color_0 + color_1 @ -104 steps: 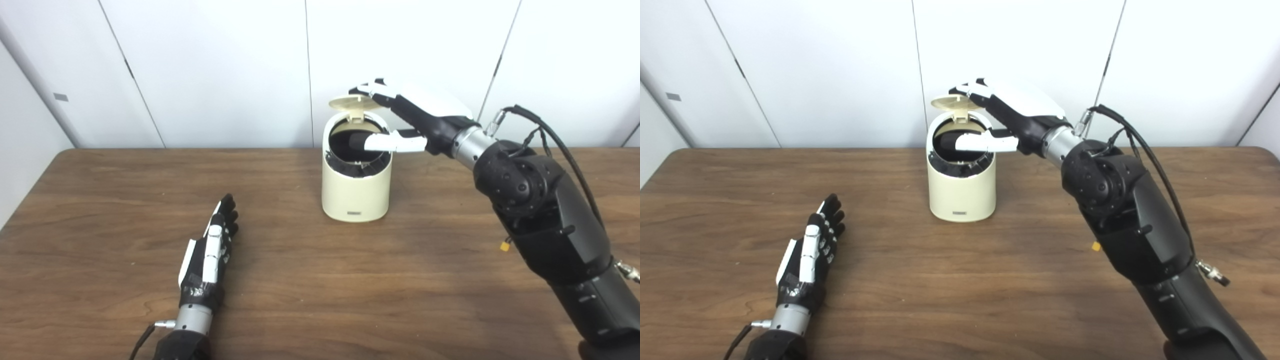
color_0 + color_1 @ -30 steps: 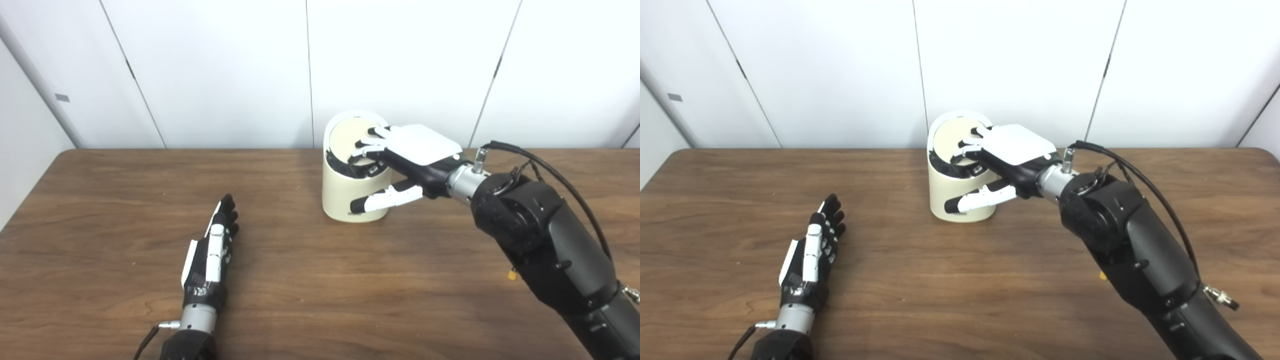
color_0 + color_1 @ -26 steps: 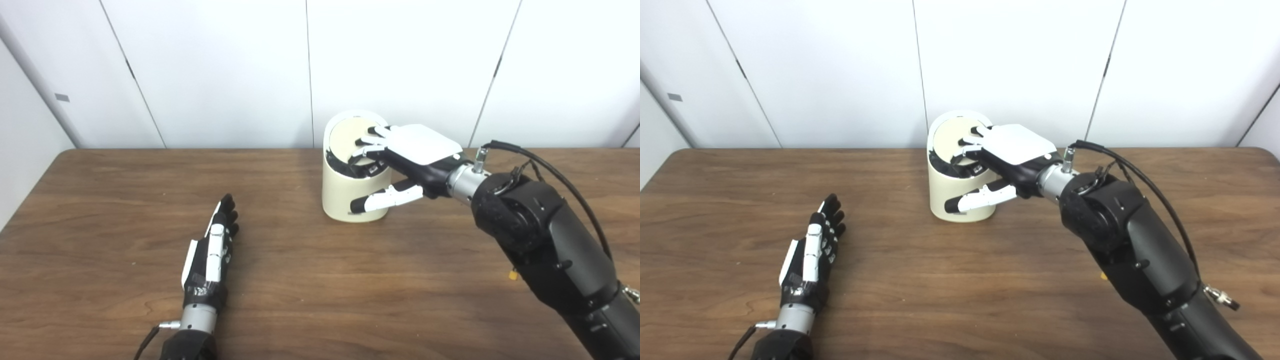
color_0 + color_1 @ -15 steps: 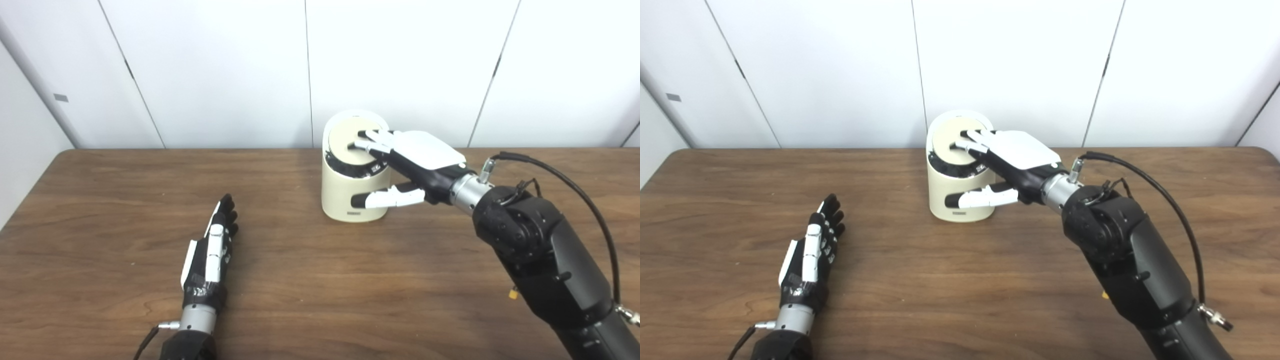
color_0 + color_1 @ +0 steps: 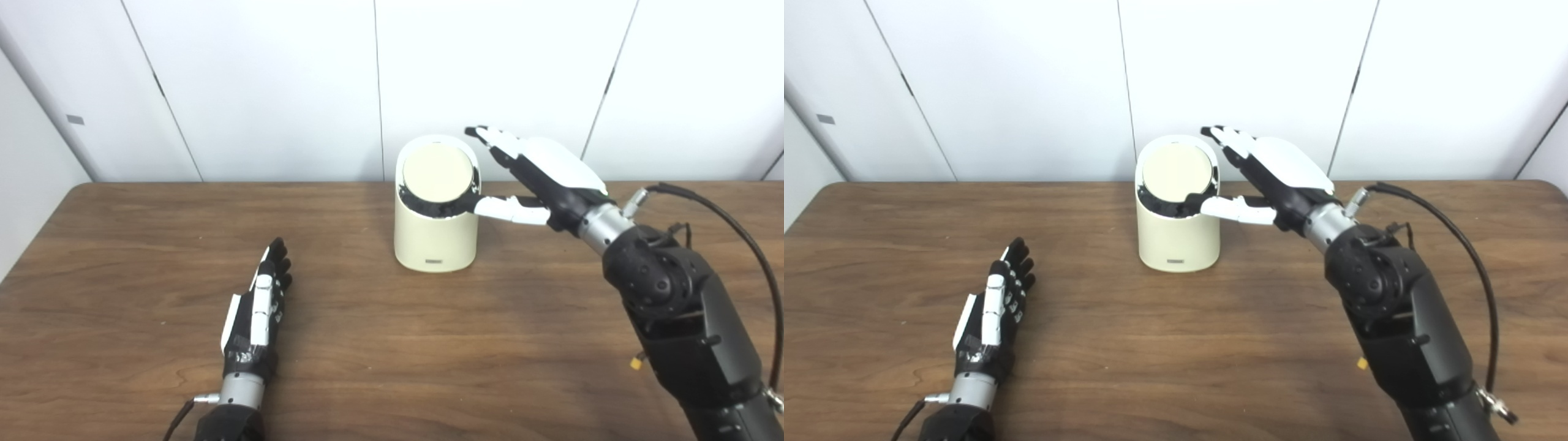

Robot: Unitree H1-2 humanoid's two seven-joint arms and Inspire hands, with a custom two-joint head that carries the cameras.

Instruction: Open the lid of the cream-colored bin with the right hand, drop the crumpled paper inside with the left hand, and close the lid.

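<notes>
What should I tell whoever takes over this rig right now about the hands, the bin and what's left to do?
Left hand: open, held above the table near its left front, holding nothing.
Right hand: open, raised just right of the bin, fingers apart and clear of the lid; its thumb reaches toward the bin's rim.
Bin: upright at the table's back centre, lid down and flush.
Paper: none in view on the table or in either hand; it cannot be seen inside the shut bin.
Done: lid is closed.
Left: probably only pulling the right hand back to rest.
</notes>
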